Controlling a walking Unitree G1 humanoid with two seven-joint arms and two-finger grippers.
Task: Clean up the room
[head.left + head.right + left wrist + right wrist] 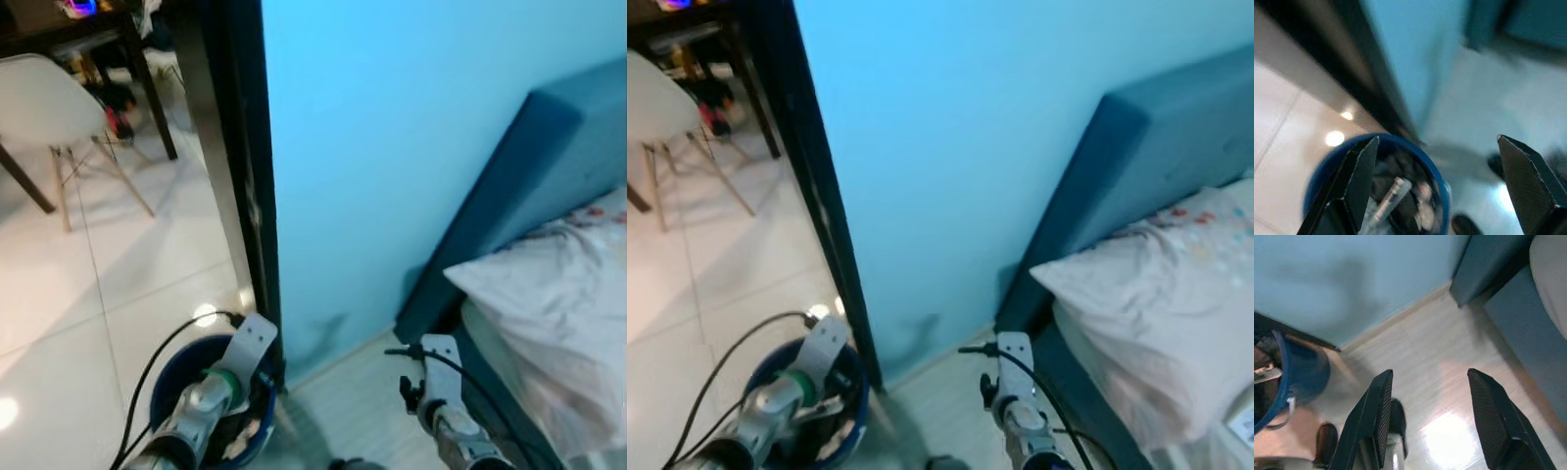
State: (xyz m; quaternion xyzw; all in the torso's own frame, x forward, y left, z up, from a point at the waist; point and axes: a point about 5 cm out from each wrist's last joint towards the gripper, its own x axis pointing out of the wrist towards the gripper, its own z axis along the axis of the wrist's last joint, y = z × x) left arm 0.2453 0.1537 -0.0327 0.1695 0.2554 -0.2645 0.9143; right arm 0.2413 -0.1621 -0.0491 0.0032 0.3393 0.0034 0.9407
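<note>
A round blue bin [172, 384] stands on the floor beside the dark door frame, holding several bits of rubbish, among them a pale tube-like piece [1391, 198]. My left gripper [1435, 188] hangs open just above the bin's mouth with nothing between its fingers. My right gripper [1432, 426] is open too and empty, over pale floor between the bin [1300, 374] and the bed. Both silver wrists show low in the eye views, left arm [201, 401] over the bin, right arm [446, 416] near the bed.
A light blue wall [392, 147] rises straight ahead, with the dark door frame [240, 166] at its left edge. A bed with blue headboard [519, 196] and a pale pillow [558, 304] is on the right. Beyond the doorway, a white chair [44, 108] and dark table [137, 49] stand on glossy tiles.
</note>
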